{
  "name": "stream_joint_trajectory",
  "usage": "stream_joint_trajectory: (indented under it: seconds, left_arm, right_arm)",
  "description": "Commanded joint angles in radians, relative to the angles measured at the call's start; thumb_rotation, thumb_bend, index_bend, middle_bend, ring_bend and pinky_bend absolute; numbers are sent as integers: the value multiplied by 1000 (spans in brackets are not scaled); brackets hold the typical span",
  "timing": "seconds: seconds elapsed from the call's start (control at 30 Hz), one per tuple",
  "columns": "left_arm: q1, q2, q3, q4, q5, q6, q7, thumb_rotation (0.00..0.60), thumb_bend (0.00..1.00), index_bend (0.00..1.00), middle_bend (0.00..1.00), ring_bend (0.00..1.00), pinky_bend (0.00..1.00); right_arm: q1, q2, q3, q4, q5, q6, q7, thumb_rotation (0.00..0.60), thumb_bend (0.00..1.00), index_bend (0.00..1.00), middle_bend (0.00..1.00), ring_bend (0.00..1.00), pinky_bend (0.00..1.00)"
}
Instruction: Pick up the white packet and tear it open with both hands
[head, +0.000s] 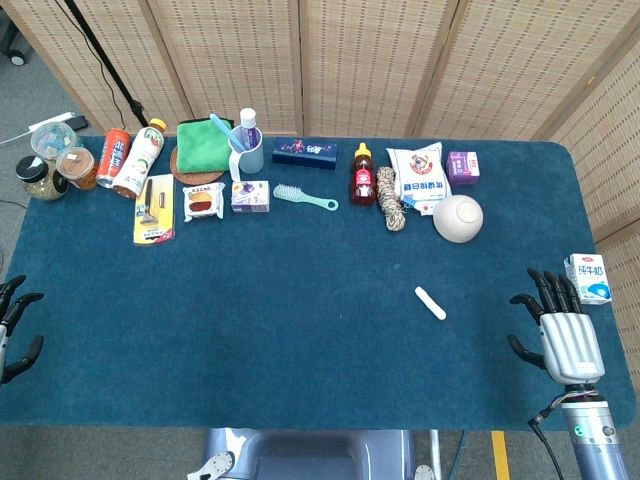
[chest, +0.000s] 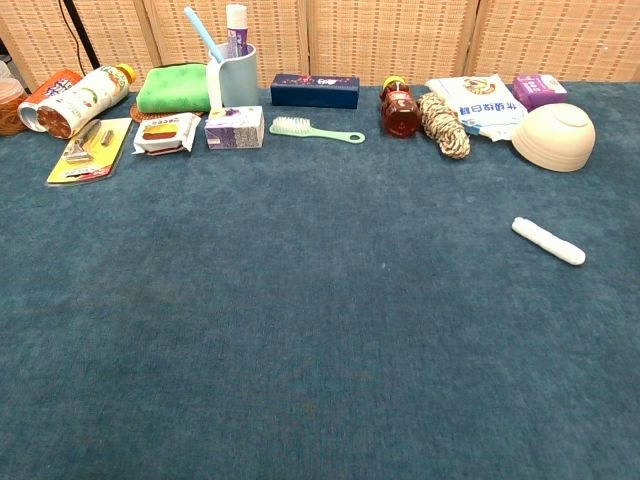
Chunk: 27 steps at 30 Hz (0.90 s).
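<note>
The desk (head: 300, 330), covered in dark blue cloth, is seen with a row of household items along its far edge and a wide bare stretch nearer the robot. The right hand (head: 562, 325) is held above the desk at the near right edge, palm down, its fingers spread apart and nothing held. The left hand (head: 15, 325) is shown only in part at the near left edge; dark fingers are seen slightly curled and apart, with nothing between them.

The white packet (head: 430, 302), a slim stick, lies flat and alone on the cloth, right of centre, near the right hand and well apart from the upturned bowl (head: 458, 218) behind it.

The pickup has not yet been begun. The right hand would best be brought over the packet and a pinch taken at one end across its narrow width, so that the other end is left free for the left hand. Because the packet lies flat on soft cloth, it could easily be pushed aside rather than lifted.

Neither hand is caught in the chest view. Most of the left hand is cut off by the frame. No tear notch or printing can be made out on the packet.
</note>
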Motion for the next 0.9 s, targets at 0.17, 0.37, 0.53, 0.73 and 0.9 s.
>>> stream_joint_trajectory:
  seconds: [0.17,0.37,0.53,0.73,0.9]
  left_arm:
    - [0,-2,-4,2,3,9,-2,600,347,247,108,124,105]
    - [0,4,-15,4,-5,18,-6,600,347,247,108,124,102]
    - [-4,9,-24,5,-9,20,-4,600,347,247,108,124,101]
    - [-7,13,-31,6,-12,24,-4,600,347,247,108,124,101]
    - [-12,17,-39,4,-15,25,0,600,347,247,108,124,101]
  right_arm:
    - [-1,0,0,-3,-5,1,17,600,276,341,89,39,0]
    - [0,0,0,-5,-16,5,32,600,276,342,97,45,0]
    - [4,-7,7,-14,-13,2,52,600,276,372,112,46,0]
    - [19,-24,23,-34,8,-19,85,600,276,435,171,47,0]
    - [62,-48,26,-47,26,-97,84,600,276,434,169,47,0]
